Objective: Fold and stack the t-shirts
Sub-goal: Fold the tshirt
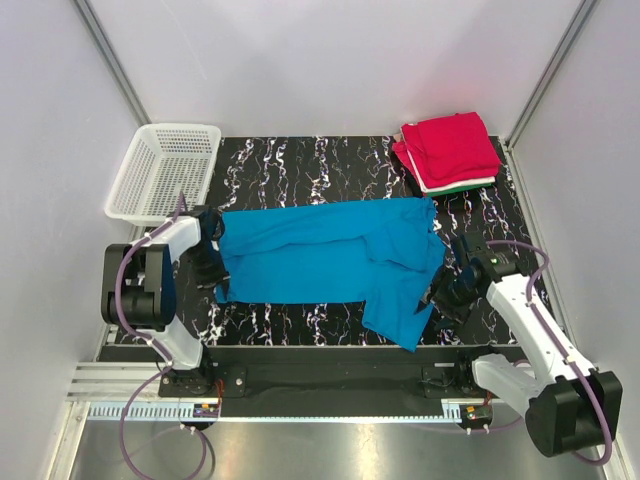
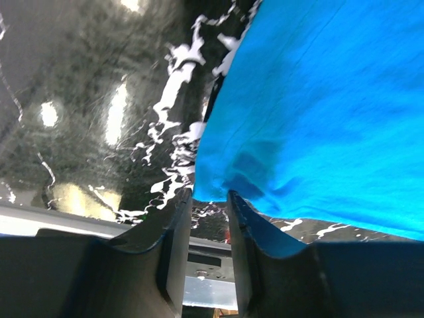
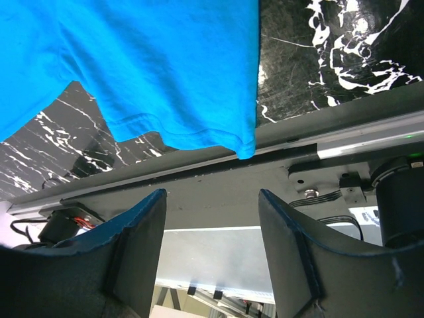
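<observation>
Blue t-shirt (image 1: 320, 255): lying spread mid-frame on the counter (image 1: 300, 160), fold seemingly proceeding. Left gripper (image 2: 210, 195), right gripper (image 3: 212, 193): jaws closing on the left, part open on the right, gripping nothing. Next: probably regrasping hems.

From above, we cannot make out the fingertips of the left hand (image 1: 209, 265), dark against the counter (image 1: 300, 165) at the edge of the blue t-shirt (image 1: 320, 255). The red t-shirt (image 1: 450, 148) covers its stack; beneath it we see only thin green and white edges (image 1: 460, 186), too slim to count. Both wrist views crop the blue cloth at their frames, and the left one shows the counter blurred.
</observation>
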Controlling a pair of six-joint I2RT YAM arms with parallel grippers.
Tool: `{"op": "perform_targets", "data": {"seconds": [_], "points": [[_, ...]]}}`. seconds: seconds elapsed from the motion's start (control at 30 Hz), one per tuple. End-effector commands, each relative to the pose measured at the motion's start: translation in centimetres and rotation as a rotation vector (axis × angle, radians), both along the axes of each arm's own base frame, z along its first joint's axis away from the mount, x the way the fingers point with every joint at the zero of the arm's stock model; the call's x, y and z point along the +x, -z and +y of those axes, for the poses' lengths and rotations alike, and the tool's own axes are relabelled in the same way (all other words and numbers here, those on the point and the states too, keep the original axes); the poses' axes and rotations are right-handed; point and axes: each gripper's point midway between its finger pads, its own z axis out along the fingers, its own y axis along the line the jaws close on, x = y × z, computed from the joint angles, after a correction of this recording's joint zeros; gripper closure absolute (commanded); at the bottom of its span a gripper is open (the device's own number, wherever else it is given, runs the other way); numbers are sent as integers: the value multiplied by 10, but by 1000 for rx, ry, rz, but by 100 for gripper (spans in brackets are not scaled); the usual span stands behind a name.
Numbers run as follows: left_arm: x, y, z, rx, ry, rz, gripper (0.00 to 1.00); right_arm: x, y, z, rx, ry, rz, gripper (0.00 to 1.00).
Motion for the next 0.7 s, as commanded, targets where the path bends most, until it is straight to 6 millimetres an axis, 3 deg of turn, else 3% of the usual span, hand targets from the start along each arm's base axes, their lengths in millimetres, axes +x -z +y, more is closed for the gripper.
{"op": "perform_targets", "data": {"seconds": [0.0,0.33,0.37,0.43,0.67], "points": [[15,-3,-3,-29,6,-36,71,13,-16,1,-10,8,-36,35],[7,0,1,-6,7,-19,80,30,-60,-13,-108,-23,-62,34],[8,0,1,-5,7,-20,89,33,-65,-12,-102,-23,-70,34],[7,0,1,-6,7,-16,100,35,-66,-11,-99,-21,-63,34],[8,-2,1,-1,6,-22,100,0,-47,-20,-146,-35,114,40]]}}
